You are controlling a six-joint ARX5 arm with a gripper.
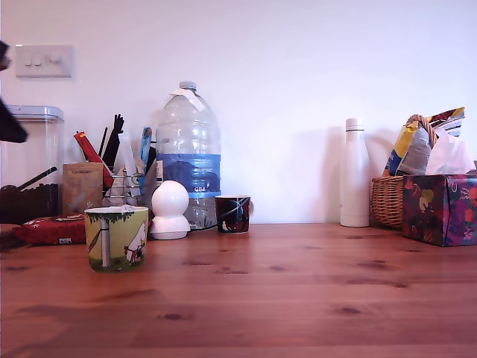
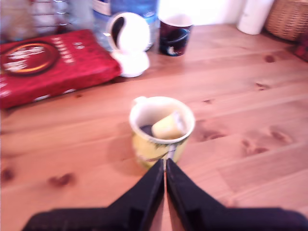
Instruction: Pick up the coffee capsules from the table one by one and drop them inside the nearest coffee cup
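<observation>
The gripper [image 2: 165, 174] hangs high up and to the side of the coffee cup [image 2: 161, 130], fingers closed and empty; two capsules lie inside, and it is already clear of the rim.

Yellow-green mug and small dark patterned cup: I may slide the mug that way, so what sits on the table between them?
Only bare table separates the yellow-green mug from the dark patterned cup in the wrist view; the white round-headed figure stands just beside that line.
</observation>
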